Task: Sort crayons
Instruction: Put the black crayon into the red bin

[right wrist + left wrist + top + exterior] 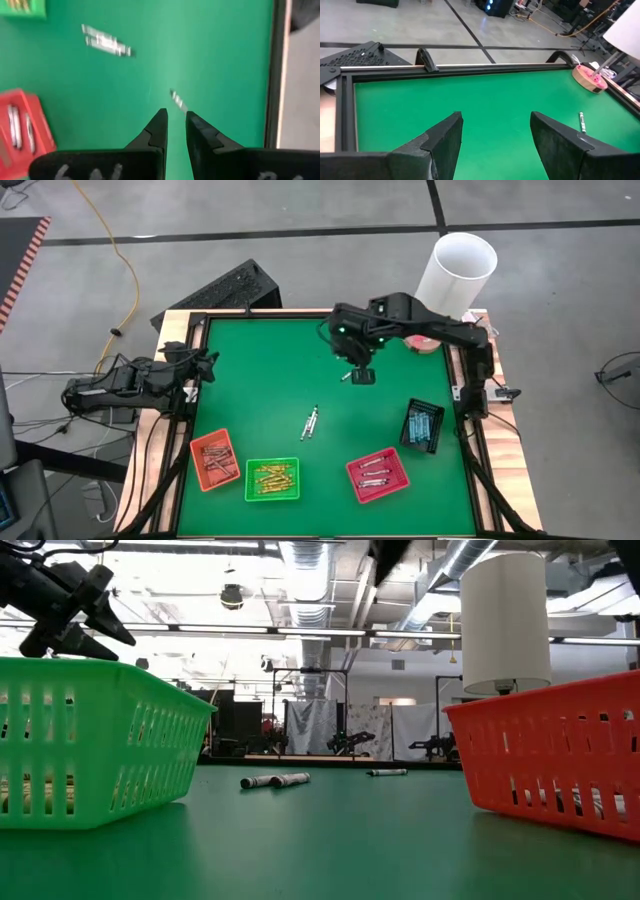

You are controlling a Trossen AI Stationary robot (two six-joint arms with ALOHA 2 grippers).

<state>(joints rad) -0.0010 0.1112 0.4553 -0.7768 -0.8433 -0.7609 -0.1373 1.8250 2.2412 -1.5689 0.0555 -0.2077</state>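
Two silvery grey crayons (311, 422) lie side by side on the green table mid-field, also seen in the low view (275, 780). A single crayon (177, 100) lies on the table farther back. My right gripper (176, 120) hangs high above that single crayon, pointing steeply down, fingers a narrow gap apart with nothing between them. My left gripper (495, 140) waits at the table's left edge (207, 365), open wide and empty. More crayons lie in the orange tray (215, 460), green tray (272, 478), red tray (378, 473) and black tray (422, 425).
The four trays stand along the table's near side, the black one toward the right edge. A pink disc (425, 342) sits at the far right corner, with a white cylinder (455, 270) beyond it. A black raised frame (345, 100) rims the table.
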